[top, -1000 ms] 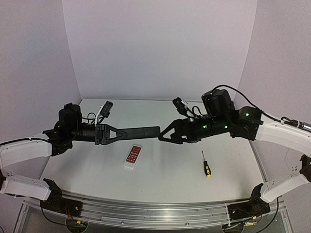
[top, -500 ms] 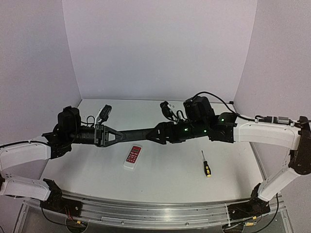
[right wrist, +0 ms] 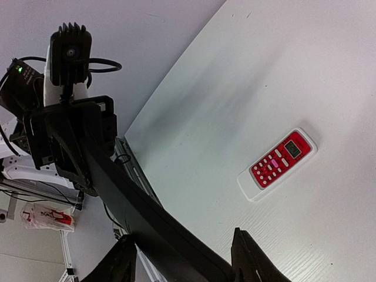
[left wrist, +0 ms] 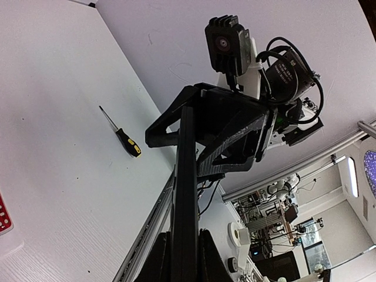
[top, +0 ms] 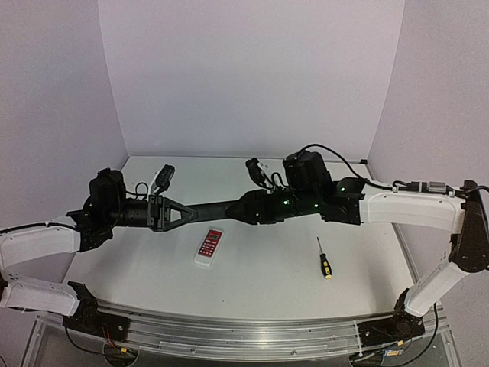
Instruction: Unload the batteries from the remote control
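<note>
The slim black remote control (top: 214, 208) hangs level above the table, held at its left end by my left gripper (top: 183, 212), which is shut on it. The left wrist view has the remote (left wrist: 187, 194) running up from between the two left fingers (left wrist: 185, 258). My right gripper (top: 238, 208) straddles the remote's right end. From the right wrist, the remote (right wrist: 135, 205) passes between the right fingers (right wrist: 185, 258), whose jaws stand apart with a gap beside the bar. No batteries show; they are hidden.
A white remote with a red button panel (top: 208, 246) lies on the table below the held remote, also visible from the right wrist (right wrist: 277, 164). A yellow-and-black screwdriver (top: 324, 258) lies to the right. Walls stand left, back and right.
My right arm has swung left until its gripper came around the remote's free end, and its jaws have narrowed. The left gripper and remote have barely shifted.
</note>
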### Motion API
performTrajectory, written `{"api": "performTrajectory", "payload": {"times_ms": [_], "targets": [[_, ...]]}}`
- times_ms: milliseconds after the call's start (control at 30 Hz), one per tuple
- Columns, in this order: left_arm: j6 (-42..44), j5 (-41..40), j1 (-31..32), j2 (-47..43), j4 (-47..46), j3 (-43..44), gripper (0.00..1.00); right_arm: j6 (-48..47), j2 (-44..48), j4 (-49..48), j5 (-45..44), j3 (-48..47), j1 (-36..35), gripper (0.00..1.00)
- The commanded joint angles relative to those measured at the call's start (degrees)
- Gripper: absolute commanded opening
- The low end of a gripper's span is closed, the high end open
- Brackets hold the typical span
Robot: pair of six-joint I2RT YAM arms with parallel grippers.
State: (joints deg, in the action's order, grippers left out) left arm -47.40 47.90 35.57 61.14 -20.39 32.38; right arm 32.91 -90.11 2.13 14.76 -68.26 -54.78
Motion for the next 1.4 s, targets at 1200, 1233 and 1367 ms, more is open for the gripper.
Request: {"api": "performTrajectory", "payload": {"times_ms": [1200,1233,1367], "targets": [[4.6,2.9,0.3,1.1,4.7,4.5,0.00,0.1,-0.8,15.6,-10.8,-5.3,-0.1,0.15],[5.0,2.3,0.3,1.5,5.6,4.8,0.00,0.1,-1.1,16.7,-11.6,-5.8,-0.1,0.15],[5.6,1.9,0.4,2.5,6.5,4.9,0.00,0.1,-1.9,20.2,-13.4,-6.8,-0.1,0.14]]}}
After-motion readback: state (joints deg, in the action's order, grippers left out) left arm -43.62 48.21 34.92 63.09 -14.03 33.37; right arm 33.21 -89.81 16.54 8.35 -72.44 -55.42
